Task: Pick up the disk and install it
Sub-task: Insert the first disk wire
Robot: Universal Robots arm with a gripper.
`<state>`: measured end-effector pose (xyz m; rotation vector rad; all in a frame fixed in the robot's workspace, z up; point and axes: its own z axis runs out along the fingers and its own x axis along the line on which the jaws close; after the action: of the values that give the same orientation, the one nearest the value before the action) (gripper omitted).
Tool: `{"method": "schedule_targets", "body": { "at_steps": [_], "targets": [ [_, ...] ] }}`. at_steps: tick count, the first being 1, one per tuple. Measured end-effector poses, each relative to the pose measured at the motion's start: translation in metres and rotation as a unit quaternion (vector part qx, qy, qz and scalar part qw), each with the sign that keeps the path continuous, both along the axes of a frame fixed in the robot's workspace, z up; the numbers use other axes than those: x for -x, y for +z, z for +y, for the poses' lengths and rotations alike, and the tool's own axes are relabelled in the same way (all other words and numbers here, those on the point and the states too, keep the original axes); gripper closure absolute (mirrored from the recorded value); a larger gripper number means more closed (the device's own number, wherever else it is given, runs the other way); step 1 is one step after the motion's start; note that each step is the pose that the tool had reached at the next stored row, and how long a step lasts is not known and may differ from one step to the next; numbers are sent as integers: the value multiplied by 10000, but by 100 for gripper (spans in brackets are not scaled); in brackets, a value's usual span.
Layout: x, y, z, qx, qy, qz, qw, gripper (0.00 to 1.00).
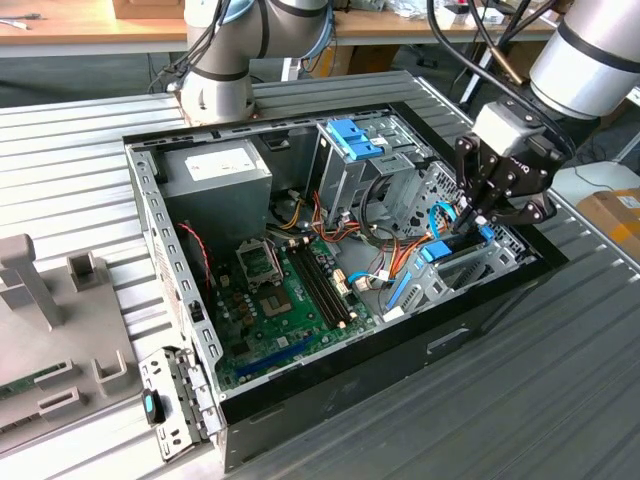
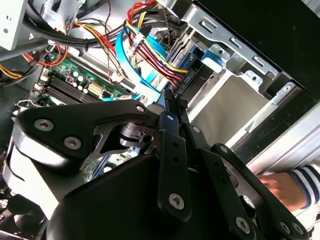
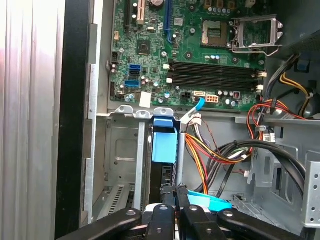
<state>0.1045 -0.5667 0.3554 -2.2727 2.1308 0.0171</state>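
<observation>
The disk (image 1: pixel 437 251) stands on edge in the drive bay at the front corner of the open computer case (image 1: pixel 150 230), at the exterior view's right. In the first wrist view I see the disk (image 3: pixel 164 145) edge-on: a bright blue frame end over a thin dark body, set between the bay's metal rails. My gripper (image 1: pixel 468 222) hangs just above the bay. Its black fingers (image 3: pixel 167 210) are drawn close together, and the gripper (image 3: pixel 174 194) is shut on the disk's near edge. In the second wrist view the gripper (image 2: pixel 172 102) points down into the same bay.
Red, yellow and orange cables (image 3: pixel 210 155) run right beside the bay. The motherboard (image 1: pixel 290 300), a grey box with a white sticker (image 1: pixel 215 175) and a metal cage with a blue latch (image 1: pixel 352 138) fill the case. A hand in a striped sleeve (image 2: pixel 290 187) is just outside the case wall.
</observation>
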Motion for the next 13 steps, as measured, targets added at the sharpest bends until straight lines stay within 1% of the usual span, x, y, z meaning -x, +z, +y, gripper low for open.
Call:
{"method": "schedule_targets", "body": {
  "at_steps": [2,3,8,9,10,11,13],
  "targets": [
    [0,0,0,1,169,0,9999,84],
    [0,0,0,2,281,0,9996,84],
    [0,0,0,3,287,0,9996,83],
    [0,0,0,3,286,0,9996,77],
    [0,0,0,2,287,0,9996,77],
    [0,21,6,3,287,0,9996,71],
    [0,91,11,3,287,0,9996,71]
  ]
}}
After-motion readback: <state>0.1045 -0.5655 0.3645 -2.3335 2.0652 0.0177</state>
